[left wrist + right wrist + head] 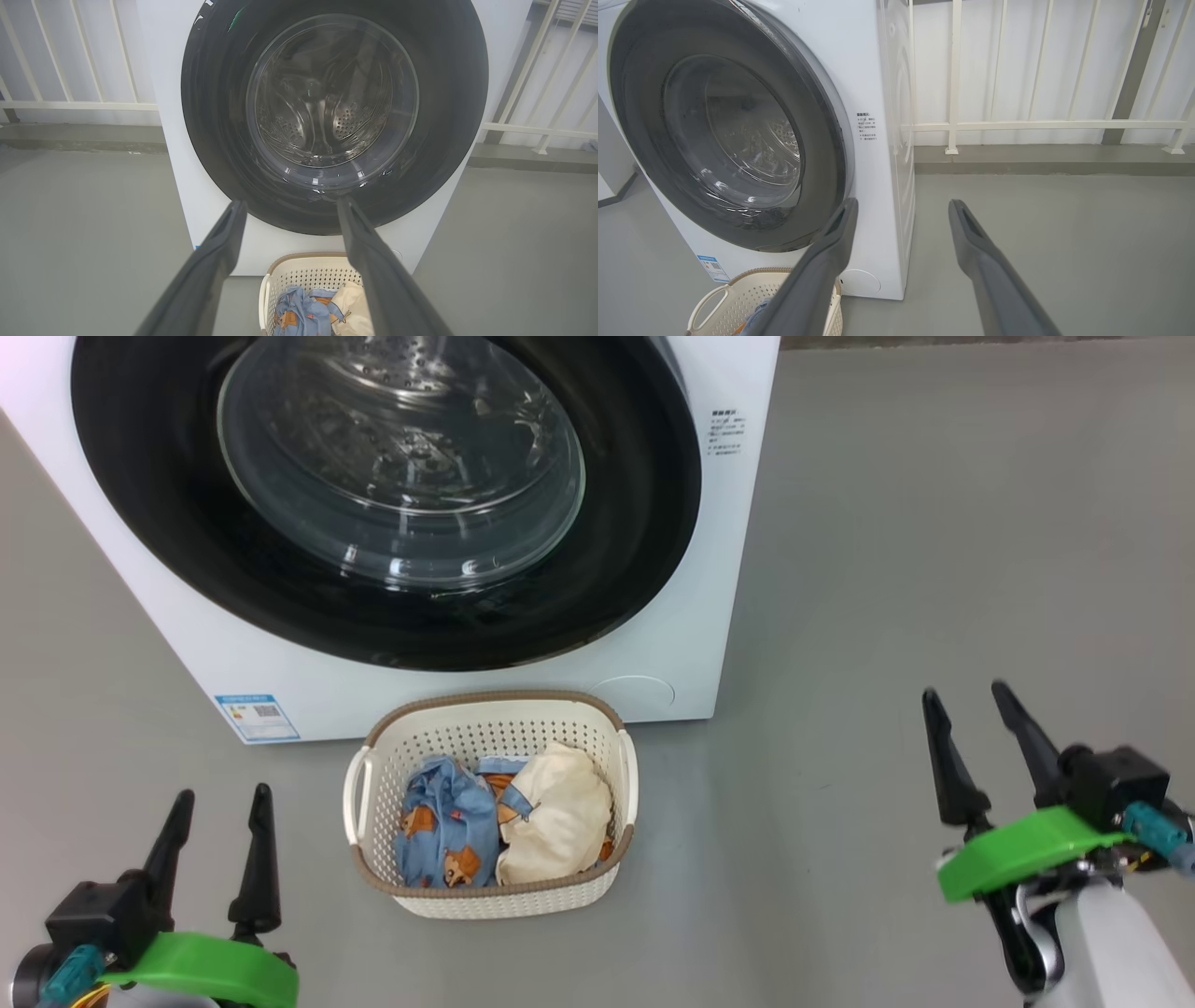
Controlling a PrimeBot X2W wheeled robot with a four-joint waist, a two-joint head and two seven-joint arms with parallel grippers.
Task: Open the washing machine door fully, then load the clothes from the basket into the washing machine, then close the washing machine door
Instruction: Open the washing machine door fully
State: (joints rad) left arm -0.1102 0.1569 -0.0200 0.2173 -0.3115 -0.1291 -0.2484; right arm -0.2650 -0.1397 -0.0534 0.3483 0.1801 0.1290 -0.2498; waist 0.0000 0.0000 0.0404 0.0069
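The white washing machine stands ahead with its round black door shut flat against the front; the steel drum shows through the glass bowl. In front of it on the floor sits the cream basket holding the clothes: a light blue printed garment and a cream-white one. My left gripper is open, low at the basket's left. My right gripper is open, well right of the basket. Both are empty and touch nothing. The door and basket also appear left of my right fingers.
Grey floor spreads wide to the machine's right. A white railing on a low kerb runs behind the machine on both sides. A small blue label sits at the machine's lower left corner.
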